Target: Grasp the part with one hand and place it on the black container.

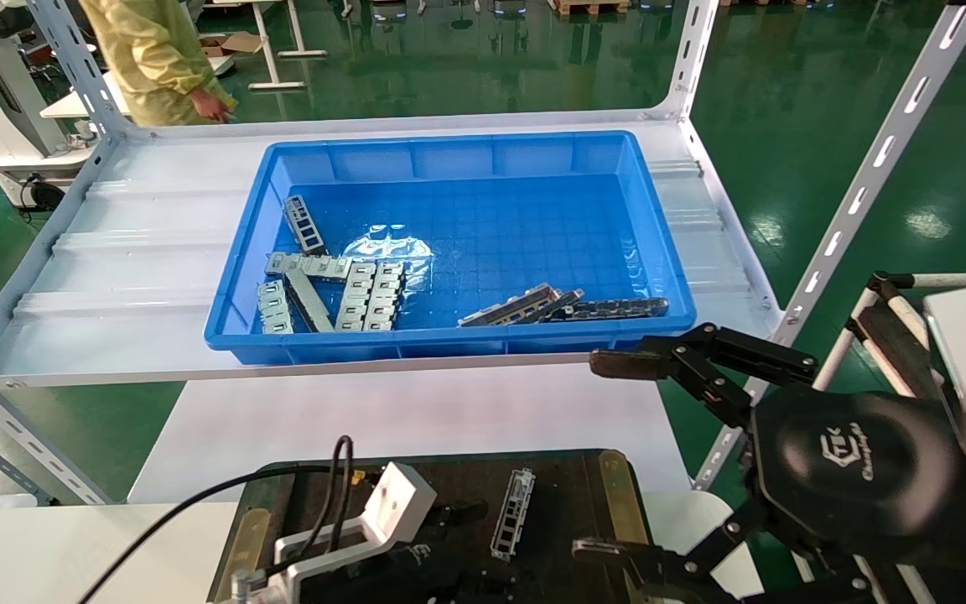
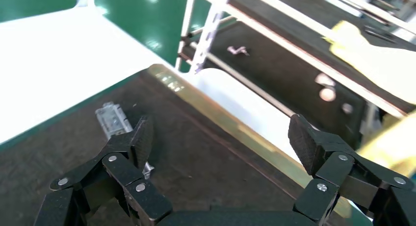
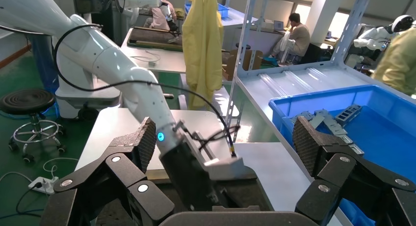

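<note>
A slim silver-grey part [image 1: 513, 512] lies flat on the black container [image 1: 571, 486], which sits at the near edge of the head view with brass side strips. My left gripper [image 1: 454, 533] hovers low over the container just left of the part, open and empty. In the left wrist view my left gripper [image 2: 221, 133] has its jaws spread wide, and the part [image 2: 113, 119] lies on the container [image 2: 196, 152] beside one finger. My right gripper [image 1: 600, 457] is open and empty, to the right of the container. In the right wrist view it [image 3: 224, 135] faces the left arm.
A blue crate [image 1: 449, 337] stands on the white rack shelf behind. It holds several silver rails [image 1: 512, 308], a dark slotted rail [image 1: 617, 308] and flat plates [image 1: 349, 294]. Rack posts [image 1: 860, 184] rise at the right. A person in a yellow coat [image 1: 156, 50] stands at the far left.
</note>
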Controlling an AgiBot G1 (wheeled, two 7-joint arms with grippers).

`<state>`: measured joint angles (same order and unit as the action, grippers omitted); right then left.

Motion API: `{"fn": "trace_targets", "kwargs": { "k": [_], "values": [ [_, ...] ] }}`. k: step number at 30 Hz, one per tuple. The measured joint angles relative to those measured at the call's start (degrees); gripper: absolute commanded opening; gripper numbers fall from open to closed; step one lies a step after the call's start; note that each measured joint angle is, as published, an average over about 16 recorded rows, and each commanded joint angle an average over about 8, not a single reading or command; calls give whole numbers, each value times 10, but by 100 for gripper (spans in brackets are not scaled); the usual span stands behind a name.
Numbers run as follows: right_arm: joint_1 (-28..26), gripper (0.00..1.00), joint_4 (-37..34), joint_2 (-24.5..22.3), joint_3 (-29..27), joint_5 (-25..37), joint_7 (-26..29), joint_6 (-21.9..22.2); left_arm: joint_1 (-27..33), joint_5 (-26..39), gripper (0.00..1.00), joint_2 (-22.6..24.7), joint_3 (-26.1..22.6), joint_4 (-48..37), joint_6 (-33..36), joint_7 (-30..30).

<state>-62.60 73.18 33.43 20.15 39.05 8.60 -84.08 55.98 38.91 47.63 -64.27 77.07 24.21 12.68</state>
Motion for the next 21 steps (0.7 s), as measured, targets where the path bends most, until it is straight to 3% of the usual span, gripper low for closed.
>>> {"fn": "trace_targets", "kwargs": {
  "k": [12, 21],
  "values": [
    [0, 100, 0, 0, 0, 0, 0, 0, -16, -43, 100, -59, 74, -2, 177, -111],
    [0, 100, 0, 0, 0, 0, 0, 0, -12, -57, 100, -82, 89, 0, 235, -137]
  ]
}}
